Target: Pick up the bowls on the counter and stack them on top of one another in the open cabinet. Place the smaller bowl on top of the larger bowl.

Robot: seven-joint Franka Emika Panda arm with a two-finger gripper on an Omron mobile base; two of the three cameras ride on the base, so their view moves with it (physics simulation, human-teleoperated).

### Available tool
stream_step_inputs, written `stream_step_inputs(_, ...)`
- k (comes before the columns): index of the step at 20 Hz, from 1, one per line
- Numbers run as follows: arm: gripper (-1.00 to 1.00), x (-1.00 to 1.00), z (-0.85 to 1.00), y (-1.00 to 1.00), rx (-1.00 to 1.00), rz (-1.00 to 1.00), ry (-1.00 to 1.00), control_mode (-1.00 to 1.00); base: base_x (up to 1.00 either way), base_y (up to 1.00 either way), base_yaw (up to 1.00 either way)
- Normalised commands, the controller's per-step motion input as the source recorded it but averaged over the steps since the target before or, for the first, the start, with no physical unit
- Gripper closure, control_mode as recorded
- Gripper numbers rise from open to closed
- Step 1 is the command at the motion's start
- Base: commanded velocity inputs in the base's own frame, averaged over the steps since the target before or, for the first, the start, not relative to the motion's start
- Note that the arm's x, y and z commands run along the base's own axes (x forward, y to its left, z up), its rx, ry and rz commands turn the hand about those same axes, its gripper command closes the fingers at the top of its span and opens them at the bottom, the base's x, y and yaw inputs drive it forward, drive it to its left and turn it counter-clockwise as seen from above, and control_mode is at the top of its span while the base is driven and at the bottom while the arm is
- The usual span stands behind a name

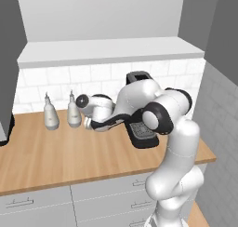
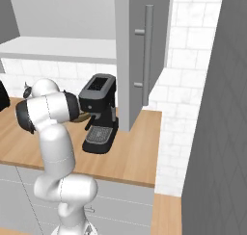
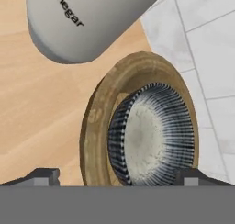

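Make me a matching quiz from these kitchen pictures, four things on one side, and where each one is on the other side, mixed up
Things:
1. small blue-grey speckled ceramic bowl
2. wide brown wooden bowl
3. two white bottles
4. black coffee machine

Places:
A. on the counter beside the tall grey cabinet
B. nested inside another bowl
C. side by side near the tiled wall
D. on the wood-grain counter, holding a smaller bowl

Pairs: 1-B, 2-D, 3-C, 4-A

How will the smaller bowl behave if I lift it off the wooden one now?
The smaller bowl looks like rigid ribbed ceramic, so probably stiff and breakable if dropped. It sits nested inside the larger bowl, so it may drag that one. Its rounded wall could slip between the pincer tips.
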Motion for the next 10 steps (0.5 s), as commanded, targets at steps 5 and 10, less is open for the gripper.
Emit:
stream_step_inputs(5,-1.00,0.19,-0.14,-0.05,0.00,0.00,0.03,-1.00,0.00,0.00,0.00)
stream_step_inputs(10,-1.00,0.15,-0.27,-0.08,0.00,0.00,0.08,-1.00,0.00,0.00,0.00)
